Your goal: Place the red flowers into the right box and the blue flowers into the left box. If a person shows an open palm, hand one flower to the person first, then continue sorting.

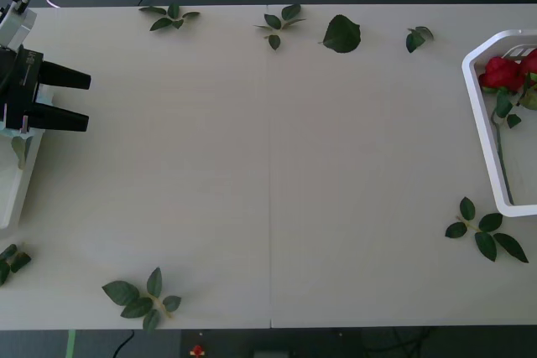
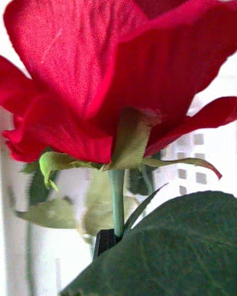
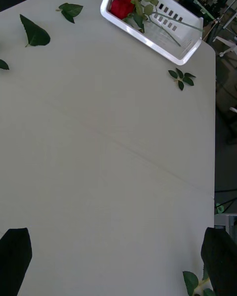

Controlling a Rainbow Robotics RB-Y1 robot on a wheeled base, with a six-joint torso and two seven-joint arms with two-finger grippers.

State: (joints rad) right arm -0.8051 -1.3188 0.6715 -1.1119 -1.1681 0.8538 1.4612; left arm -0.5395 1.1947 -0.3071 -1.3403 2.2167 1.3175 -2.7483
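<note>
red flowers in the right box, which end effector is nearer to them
Right. Its wrist view sits right against a red flower, stem beside one finger. The left end effector hovers open at the table's opposite end, by the left box.

Soft even daylight, blurred close-up rose (image 2: pixel 113 74)

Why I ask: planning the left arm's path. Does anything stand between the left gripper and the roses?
Nothing visible does: leaf sprigs lie flat near the table's edges, off the line from left gripper to the roses in the right box.
</note>
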